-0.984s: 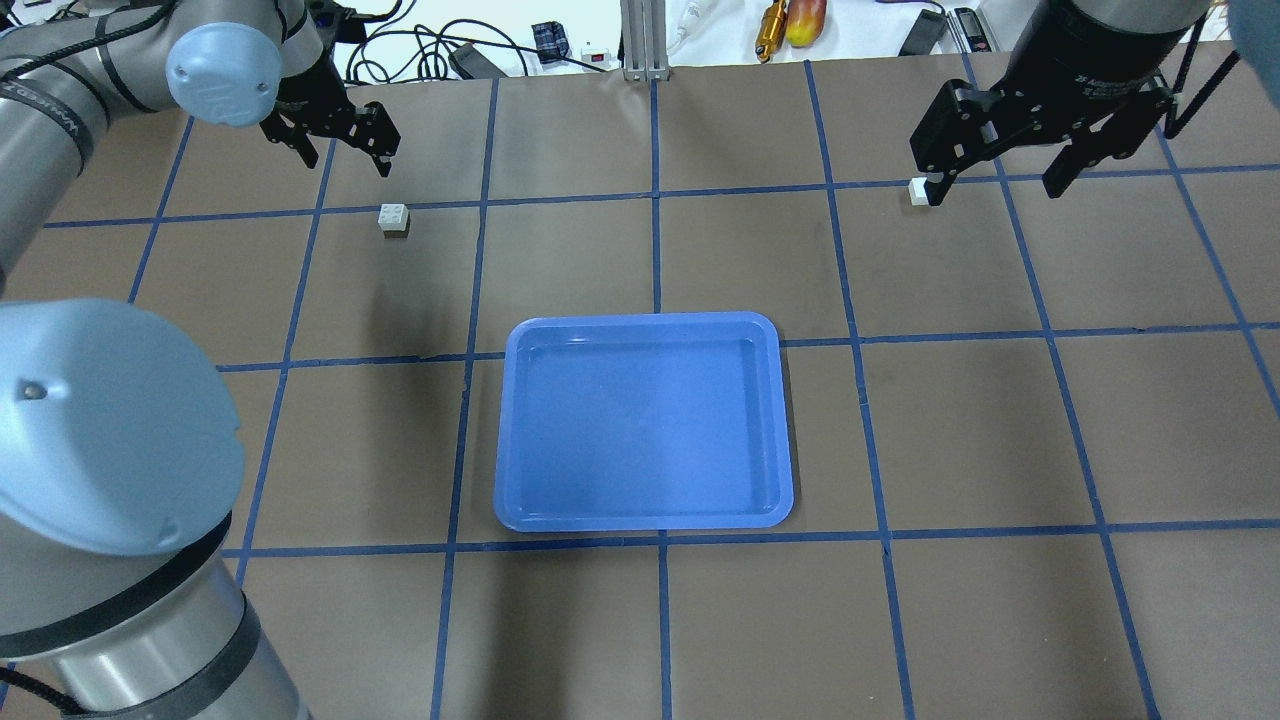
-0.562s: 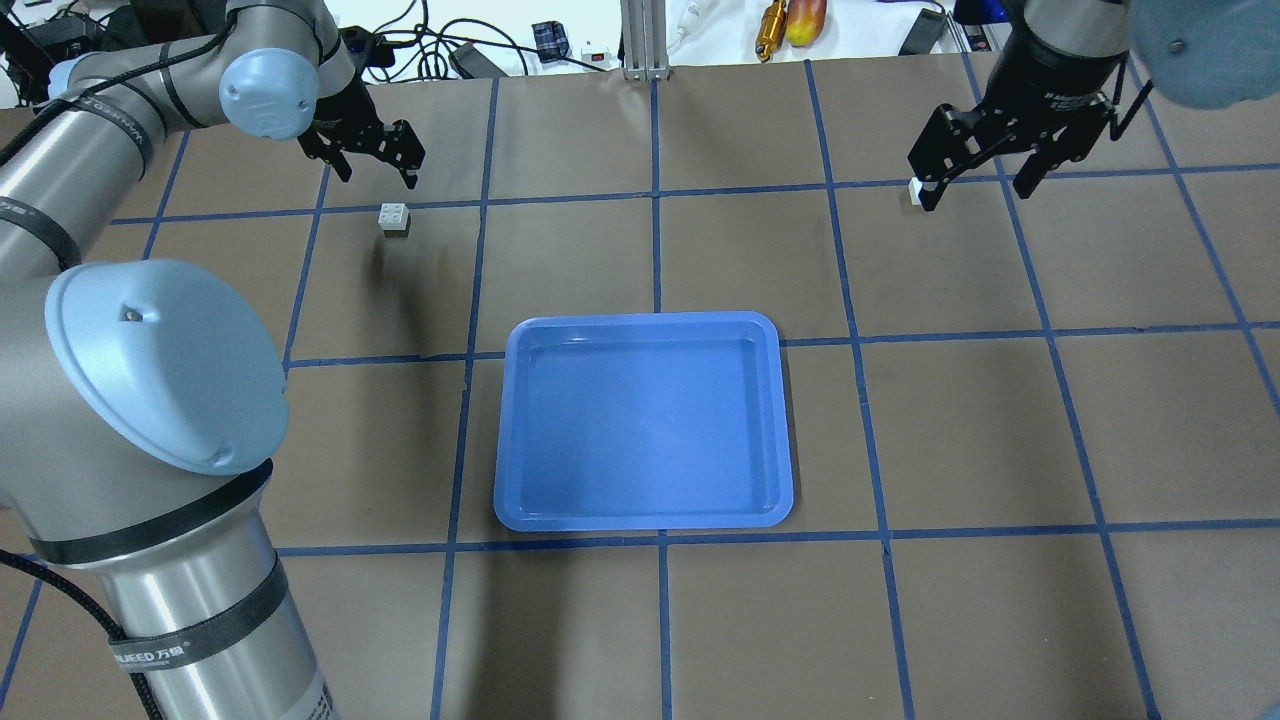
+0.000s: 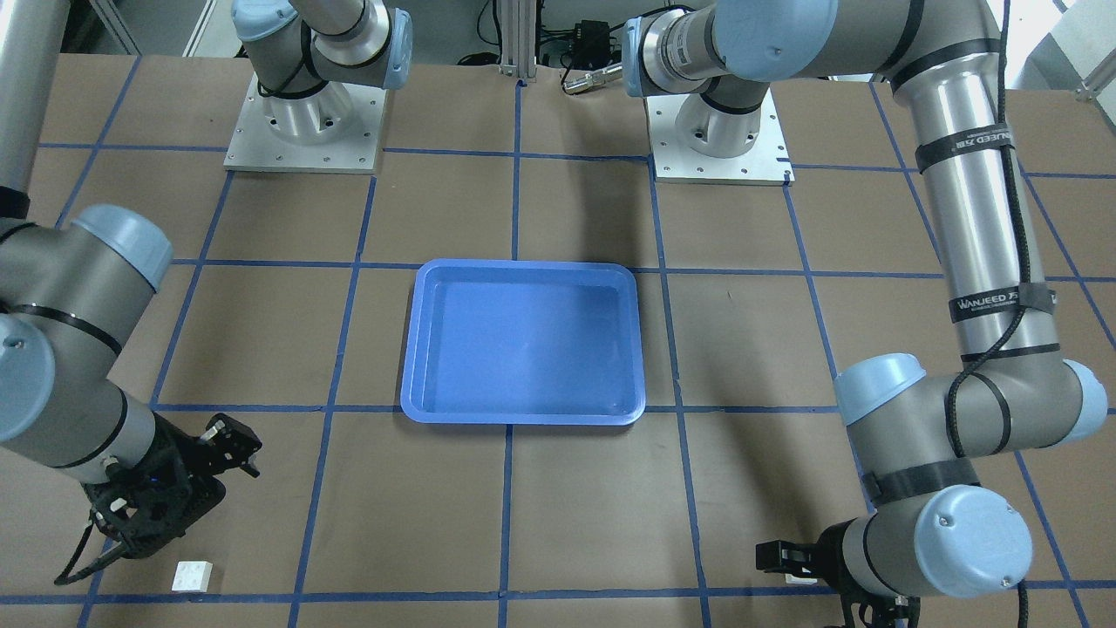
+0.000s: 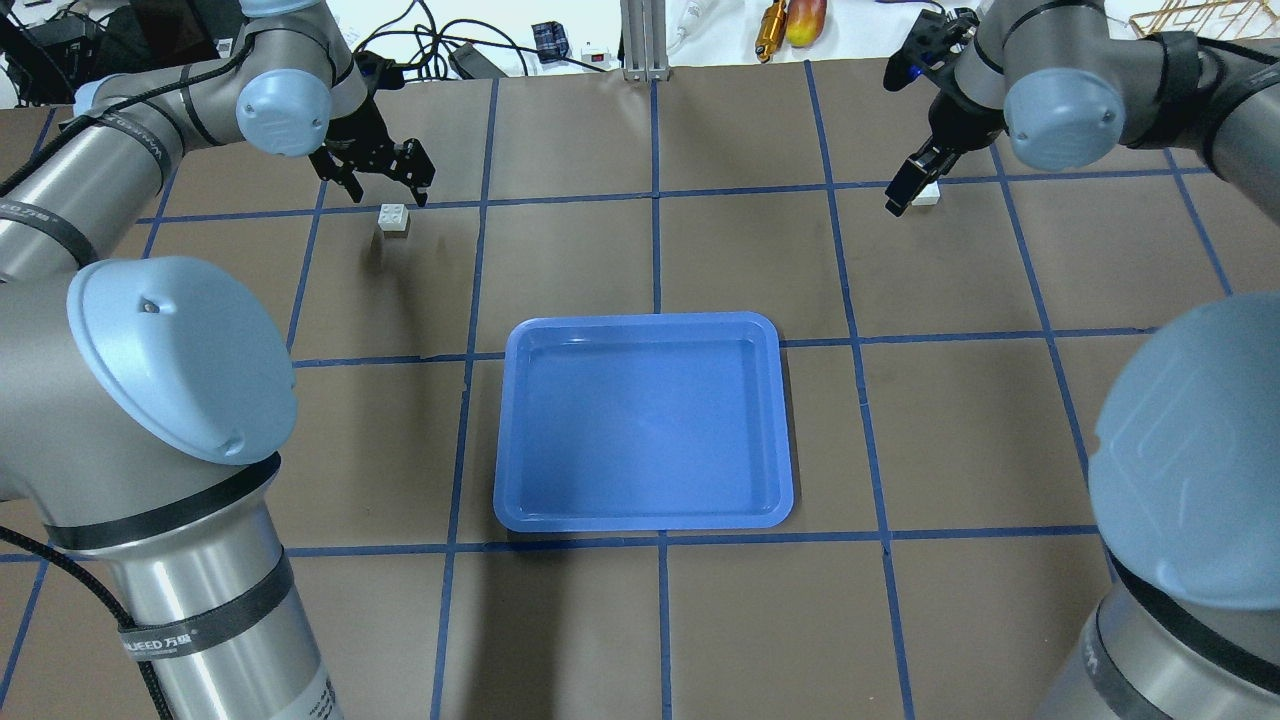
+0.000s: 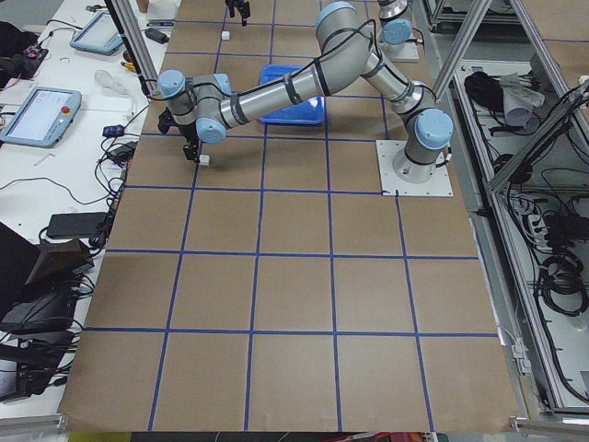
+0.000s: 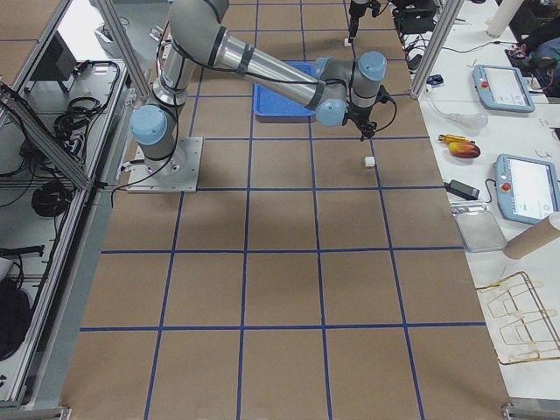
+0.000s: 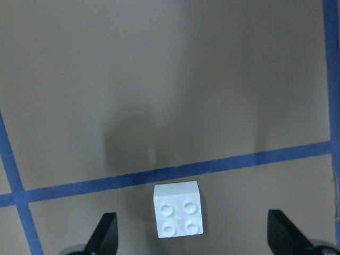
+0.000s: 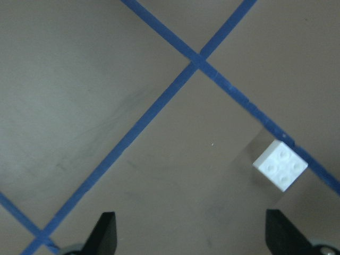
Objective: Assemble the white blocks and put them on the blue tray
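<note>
- Covering the worktop [image 4: 1000, 440] is brown paper, ruled into large squares by blue tape lines [image 4: 570, 199].
- Past its 12 o'clock edge in the overhead view, black cables [image 4: 420, 40] trail over a white bench. The right side view shows control pendants [image 6: 525, 188] on a side table.
- The blue tray [image 4: 520, 500] lies flat at the middle of the worktop, its long sides running from 9 to 3 o'clock.
- Both white blocks rest on the paper outside the tray, studs up and well apart from each other.
- The left white block [image 4: 393, 218] sits at about 10 o'clock from the tray, just inside a tape line.
- The left claw [image 4: 387, 198] hangs over it spread wide and gripping nothing. In the wrist view the block lies between the fingertips [image 7: 106, 234], touching neither.
- The right white block [image 4: 928, 194] sits at about 2 o'clock from the tray, beside a tape line.
- The right claw [image 8: 192, 239] is also spread wide and empty, with that block at the right in its wrist view.
</note>
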Tool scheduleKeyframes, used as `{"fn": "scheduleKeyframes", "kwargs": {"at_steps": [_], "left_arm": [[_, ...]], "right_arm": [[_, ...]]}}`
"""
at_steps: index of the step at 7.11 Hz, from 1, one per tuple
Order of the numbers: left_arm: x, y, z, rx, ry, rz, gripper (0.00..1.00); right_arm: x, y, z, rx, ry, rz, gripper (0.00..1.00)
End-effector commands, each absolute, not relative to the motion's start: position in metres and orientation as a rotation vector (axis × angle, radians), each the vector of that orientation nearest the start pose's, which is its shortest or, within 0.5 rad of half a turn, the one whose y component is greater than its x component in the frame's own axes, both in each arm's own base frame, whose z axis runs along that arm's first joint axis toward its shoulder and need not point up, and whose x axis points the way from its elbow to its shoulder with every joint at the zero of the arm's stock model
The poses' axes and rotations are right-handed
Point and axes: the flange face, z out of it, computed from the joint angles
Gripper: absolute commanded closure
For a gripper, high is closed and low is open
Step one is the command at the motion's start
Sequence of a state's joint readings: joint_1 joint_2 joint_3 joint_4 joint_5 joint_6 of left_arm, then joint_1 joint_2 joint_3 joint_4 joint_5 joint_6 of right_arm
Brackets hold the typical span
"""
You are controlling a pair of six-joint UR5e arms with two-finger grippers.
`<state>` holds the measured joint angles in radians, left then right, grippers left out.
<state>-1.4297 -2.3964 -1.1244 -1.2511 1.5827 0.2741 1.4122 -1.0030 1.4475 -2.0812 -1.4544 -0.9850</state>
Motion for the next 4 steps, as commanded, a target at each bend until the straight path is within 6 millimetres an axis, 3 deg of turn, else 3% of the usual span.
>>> {"fn": "scheduleKeyframes", "kwargs": {"at_steps": [1,2,3,4], "left_arm": [[-0.022,-0.78,0.186,0.191,3.134,0.104,0.08],[-0.023,-0.78,0.183,0.205,3.135,0.108,0.19],[-0.022,-0.779,0.18,0.201,3.136,0.117,0.39],[-0.022,-0.781,0.187,0.205,3.133,0.094,0.51]], "right_arm": [[0.026,-0.738,0.246,-1.69,2.625,-0.257,0.0],[0.025,-0.745,0.238,-1.883,2.498,-0.255,0.02],[0.016,-0.748,0.228,-1.98,2.413,-0.256,0.03],[-0.001,-0.751,0.219,-2.02,2.292,-0.354,0.04]]}}
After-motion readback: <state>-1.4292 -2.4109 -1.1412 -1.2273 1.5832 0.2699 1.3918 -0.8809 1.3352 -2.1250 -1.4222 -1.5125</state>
